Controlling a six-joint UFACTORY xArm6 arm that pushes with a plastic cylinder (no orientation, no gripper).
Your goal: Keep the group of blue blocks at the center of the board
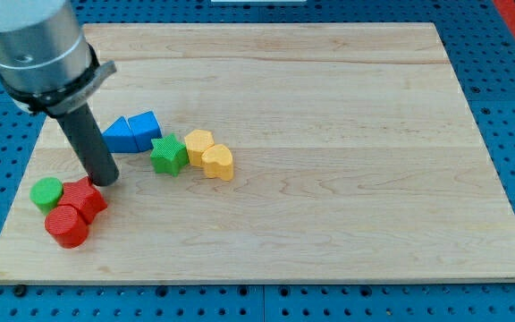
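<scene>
Blue blocks, a triangle [119, 136] and a second wedge-like piece [145, 129] touching it, sit left of the wooden tabletop's [329, 134] centre, with a green star [168, 156] and two yellow blocks [199, 143] [217, 162] just to the view's right. No hand shows; my tip [105, 179] rests below the blue pair, seemingly touching the red star-shaped block [85, 197]. A red cylinder [66, 225] and green cylinder [46, 192] adjoin it.

All on the board [347, 161], toward the view's left. Blue triangle [119, 136] touching blue wedge [145, 128] on its right. Just below and right, green star [168, 156]; right of that, yellow block [199, 143] against yellow heart [217, 162]. Bunched at lower left: green cylinder [46, 192], red block [85, 197], red cylinder [66, 225]. My tip [105, 182] at red block's upper right, perhaps touching.
</scene>
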